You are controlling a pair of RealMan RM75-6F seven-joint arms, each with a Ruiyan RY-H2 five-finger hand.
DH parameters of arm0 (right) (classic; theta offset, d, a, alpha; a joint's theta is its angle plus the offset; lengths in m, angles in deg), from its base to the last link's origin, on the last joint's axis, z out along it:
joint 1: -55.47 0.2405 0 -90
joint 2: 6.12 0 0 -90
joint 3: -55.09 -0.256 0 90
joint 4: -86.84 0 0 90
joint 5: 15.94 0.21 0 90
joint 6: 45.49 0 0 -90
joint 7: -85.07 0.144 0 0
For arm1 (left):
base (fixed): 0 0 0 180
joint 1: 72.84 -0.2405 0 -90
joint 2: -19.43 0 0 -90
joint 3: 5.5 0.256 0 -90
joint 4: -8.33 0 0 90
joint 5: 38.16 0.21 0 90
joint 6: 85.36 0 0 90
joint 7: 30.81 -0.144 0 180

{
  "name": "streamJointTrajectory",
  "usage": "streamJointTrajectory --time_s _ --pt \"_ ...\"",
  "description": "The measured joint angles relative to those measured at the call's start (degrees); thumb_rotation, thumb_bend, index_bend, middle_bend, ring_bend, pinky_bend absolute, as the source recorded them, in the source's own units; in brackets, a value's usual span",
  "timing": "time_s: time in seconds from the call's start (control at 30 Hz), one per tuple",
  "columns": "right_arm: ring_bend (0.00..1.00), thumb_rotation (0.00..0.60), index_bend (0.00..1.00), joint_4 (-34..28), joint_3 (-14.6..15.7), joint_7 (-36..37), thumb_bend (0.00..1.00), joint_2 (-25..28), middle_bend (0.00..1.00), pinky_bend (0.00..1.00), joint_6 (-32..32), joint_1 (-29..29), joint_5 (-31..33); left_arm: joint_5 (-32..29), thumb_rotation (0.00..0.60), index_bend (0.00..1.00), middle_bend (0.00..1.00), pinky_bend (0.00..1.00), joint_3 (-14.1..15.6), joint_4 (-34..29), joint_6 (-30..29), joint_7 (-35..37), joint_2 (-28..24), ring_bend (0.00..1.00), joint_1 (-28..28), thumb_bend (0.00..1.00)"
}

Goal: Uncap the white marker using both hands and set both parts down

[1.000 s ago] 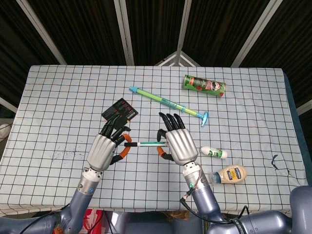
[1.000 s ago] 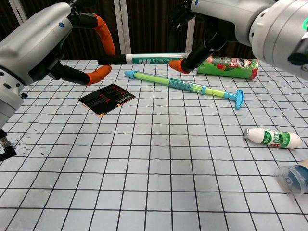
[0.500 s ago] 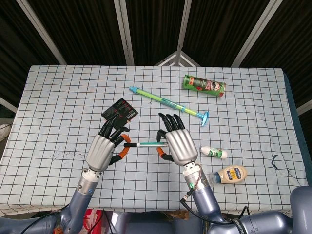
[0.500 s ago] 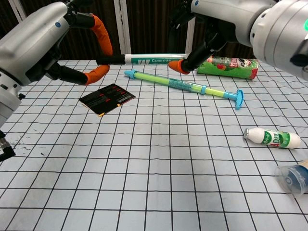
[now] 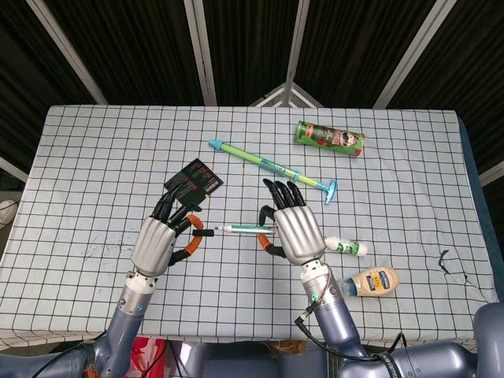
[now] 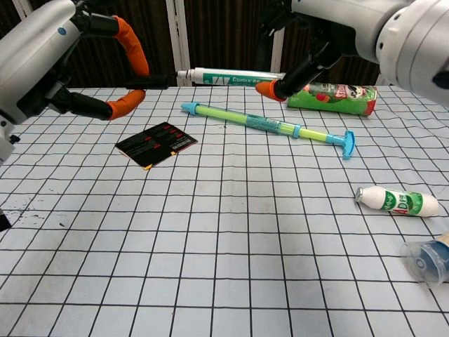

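A white tablecloth (image 5: pixel 94 157) with a black grid covered the table, dark slatted panels behind it. Beyond the fingers lay a black card (image 5: pixel 194 176), a green-and-blue syringe-like toy (image 5: pixel 272 166) and a green chip can (image 5: pixel 331 138); beside the right wrist, a small white bottle (image 5: pixel 346 246) and a mayonnaise bottle (image 5: pixel 372 281). A marker stretched between the hands. The right hand (image 5: pixel 297 229) gripped the white marker (image 6: pixel 228 74) body, held level above the cloth. The left hand (image 5: pixel 160 239) pinched the black cap (image 5: pixel 201 231) in orange-tipped fingers, with a small gap showing between cap and barrel.
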Motion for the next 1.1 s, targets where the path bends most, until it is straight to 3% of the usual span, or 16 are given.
streamJointTrajectory --time_s 0.43,0.8,1.1 --pt "0.08 0.6 0.71 3.9 1.1 6.2 0.46 1.9 0.07 0.04 1.8 -3.0 0.7 -2.4 0.6 0.58 0.35 0.13 2.6 5.0 -3.6 2.5 -3.3 0.01 -5.6 0.51" --pt "0.08 0.6 0.71 7.0 4.5 9.1 0.46 1.5 0.07 0.04 3.8 -5.1 -1.3 -10.3 0.6 0.58 0.34 0.13 2.0 19.7 2.3 12.3 -0.1 0.01 -6.9 0.51" --pt "0.09 0.6 0.72 14.5 5.8 13.8 0.47 -3.6 0.07 0.04 6.5 -5.7 -2.8 -13.5 0.6 0.57 0.34 0.12 1.0 31.4 7.7 20.8 5.6 0.01 -5.5 0.51"
